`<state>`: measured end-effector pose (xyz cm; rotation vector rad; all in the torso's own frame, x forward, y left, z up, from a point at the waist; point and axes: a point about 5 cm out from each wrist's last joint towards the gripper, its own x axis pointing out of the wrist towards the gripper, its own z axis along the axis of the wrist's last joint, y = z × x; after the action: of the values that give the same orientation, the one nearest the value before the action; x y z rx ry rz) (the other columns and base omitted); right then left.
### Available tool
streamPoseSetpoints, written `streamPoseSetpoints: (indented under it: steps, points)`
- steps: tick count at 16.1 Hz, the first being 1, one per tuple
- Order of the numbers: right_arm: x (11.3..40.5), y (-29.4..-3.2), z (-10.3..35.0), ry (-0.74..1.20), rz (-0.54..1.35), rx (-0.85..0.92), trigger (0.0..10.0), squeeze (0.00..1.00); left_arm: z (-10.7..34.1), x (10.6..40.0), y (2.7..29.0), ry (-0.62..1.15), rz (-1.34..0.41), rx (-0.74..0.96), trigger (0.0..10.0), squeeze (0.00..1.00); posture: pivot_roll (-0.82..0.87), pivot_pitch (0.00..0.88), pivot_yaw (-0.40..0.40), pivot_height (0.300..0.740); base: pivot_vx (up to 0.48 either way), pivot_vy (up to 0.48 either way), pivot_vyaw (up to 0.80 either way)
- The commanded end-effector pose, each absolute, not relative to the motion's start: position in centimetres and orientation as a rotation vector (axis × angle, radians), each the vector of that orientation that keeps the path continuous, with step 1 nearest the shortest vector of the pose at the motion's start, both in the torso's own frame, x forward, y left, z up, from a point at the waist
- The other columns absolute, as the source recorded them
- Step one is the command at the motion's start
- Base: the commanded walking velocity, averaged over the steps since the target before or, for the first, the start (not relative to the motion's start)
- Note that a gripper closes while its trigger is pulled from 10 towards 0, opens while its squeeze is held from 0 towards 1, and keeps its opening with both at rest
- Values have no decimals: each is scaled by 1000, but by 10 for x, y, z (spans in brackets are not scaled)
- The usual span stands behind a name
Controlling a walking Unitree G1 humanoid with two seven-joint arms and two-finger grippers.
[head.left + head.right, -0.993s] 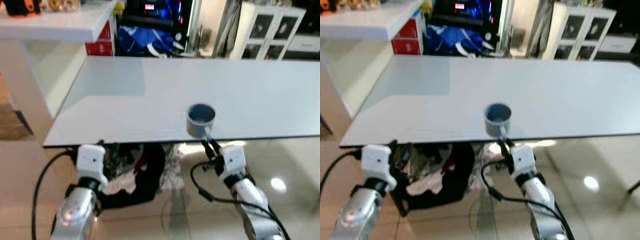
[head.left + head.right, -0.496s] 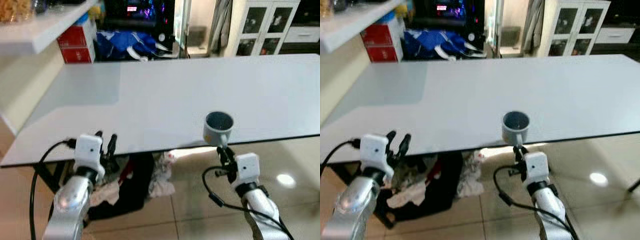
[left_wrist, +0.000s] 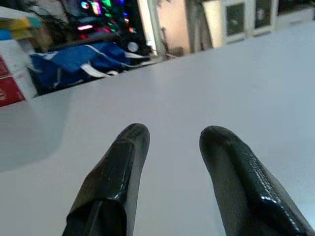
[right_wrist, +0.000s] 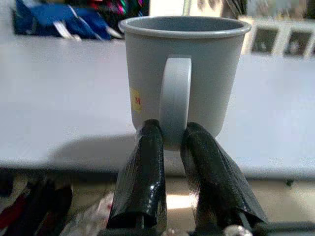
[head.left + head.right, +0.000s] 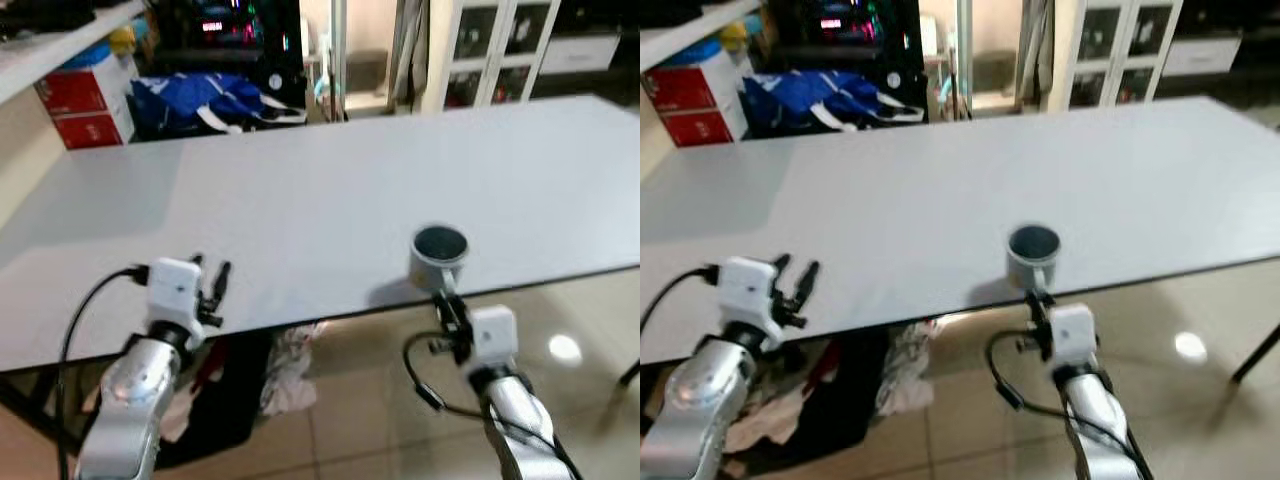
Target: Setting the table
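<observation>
A: What is above the tabletop (image 5: pixel 330 190)?

B: It is a wide, pale grey tabletop. 1 grey mug (image 5: pixel 438 258) is held upright just above it, close to its near edge, on the robot's right side, with its handle pointing toward the robot. A small yellow and red sticker shows on the mug's side in the right wrist view.

A: Where are the 2 arms?

B: The right end effector (image 4: pixel 170 142) reaches up from below the tabletop edge. Its 2 black fingers (image 4: pixel 145 172) are pressed together on the lower part of the mug's handle, pinching it from both sides. The left end effector (image 3: pixel 172 142) is over the near edge on the robot's left, well apart from the mug. Its 2 fingers (image 3: pixel 123 167) are spread with bare tabletop between them, holding nothing.

A: What lies around the table?

B: Beyond the far edge lies a blue bag (image 5: pixel 200 100), with red boxes (image 5: pixel 75 105) to the left of it and a white cabinet (image 5: pixel 490 45) with glass doors farther right. Under the near edge, a heap of dark and light cloth (image 5: pixel 260 375) lies on the glossy tiled floor (image 5: pixel 380 420).
</observation>
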<state>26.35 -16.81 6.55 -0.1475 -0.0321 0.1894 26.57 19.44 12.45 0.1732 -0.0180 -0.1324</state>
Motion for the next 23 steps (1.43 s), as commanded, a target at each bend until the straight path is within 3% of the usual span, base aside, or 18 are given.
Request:
streamPoseSetpoints:
  steps: [1,8,15,16,23]
  points:
    - [267,-157,70,-60,240,-149,0,0,124,264,200,-17,-99,163,10000,0,11,0,53,735,360,-315,0]
    - [280,-148,82,-92,303,-172,0,0,121,262,200,-18,-2,39,10000,0,22,0,13,735,422,-121,0]
    - [278,-139,82,-71,330,-170,0,0,122,264,195,-17,-11,78,10000,0,22,0,14,735,398,0,0]
    - [282,-140,83,-63,318,-186,10000,0,124,264,193,-25,-21,72,10000,0,22,0,14,735,0,0,0]
    - [336,-142,111,-77,231,-173,10000,0,124,260,192,-24,-15,67,10000,0,52,0,11,735,0,0,0]
